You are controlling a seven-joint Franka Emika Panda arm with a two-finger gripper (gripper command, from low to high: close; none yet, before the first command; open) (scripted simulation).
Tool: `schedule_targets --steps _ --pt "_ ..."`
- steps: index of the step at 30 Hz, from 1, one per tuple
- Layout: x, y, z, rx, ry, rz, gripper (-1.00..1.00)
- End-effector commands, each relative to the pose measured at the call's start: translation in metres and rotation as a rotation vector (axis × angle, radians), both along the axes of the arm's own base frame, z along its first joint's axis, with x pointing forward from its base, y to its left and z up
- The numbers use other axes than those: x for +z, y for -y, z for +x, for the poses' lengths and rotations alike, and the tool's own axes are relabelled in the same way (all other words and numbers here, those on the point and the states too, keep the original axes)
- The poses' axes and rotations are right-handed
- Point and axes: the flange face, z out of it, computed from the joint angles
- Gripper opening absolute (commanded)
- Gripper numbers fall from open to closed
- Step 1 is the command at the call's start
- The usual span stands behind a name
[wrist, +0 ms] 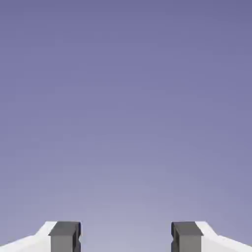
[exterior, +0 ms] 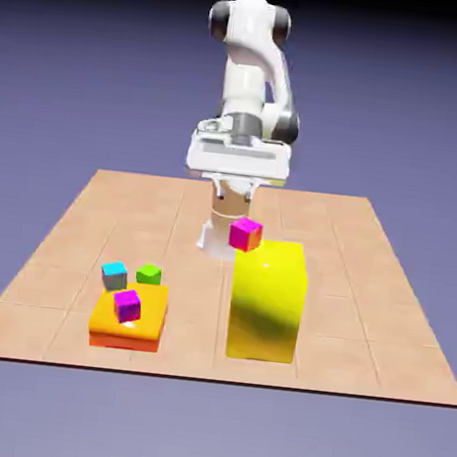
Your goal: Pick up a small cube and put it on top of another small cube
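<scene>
The small bright green cube [exterior: 148, 274] rests on the table toward the exterior view's left, touching or nearly touching a cyan cube [exterior: 114, 275]. Just in front of them a purple cube [exterior: 127, 305] sits on a flat orange block [exterior: 128, 328]. My gripper [exterior: 235, 194] hangs high over the far middle of the table, well away from these cubes. In the hand view the gripper [wrist: 126, 236] is open, its grey fingertips [wrist: 65, 235] wide apart with only the plain backdrop between them.
A tall yellow block [exterior: 266, 301] stands right of the middle. A magenta cube [exterior: 245, 234] shows at its far upper left corner, below the gripper; whether it rests on the block or behind it I cannot tell.
</scene>
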Motion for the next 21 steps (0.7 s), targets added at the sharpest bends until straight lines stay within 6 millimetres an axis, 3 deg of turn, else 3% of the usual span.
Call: schedule_targets --steps 1,5,9,15,21 --pt "-0.008 0.006 0.004 -0.016 -0.04 0.03 0.0" --pt "-0.076 0.048 0.012 -0.177 -0.293 0.193 0.0" --pt "-0.143 0.083 0.002 -0.346 -0.535 0.344 0.0" --pt "-0.228 0.127 -0.035 -0.617 -0.848 0.557 0.0" --pt "-0.285 0.164 -0.085 -0.912 -1.063 0.763 0.0"
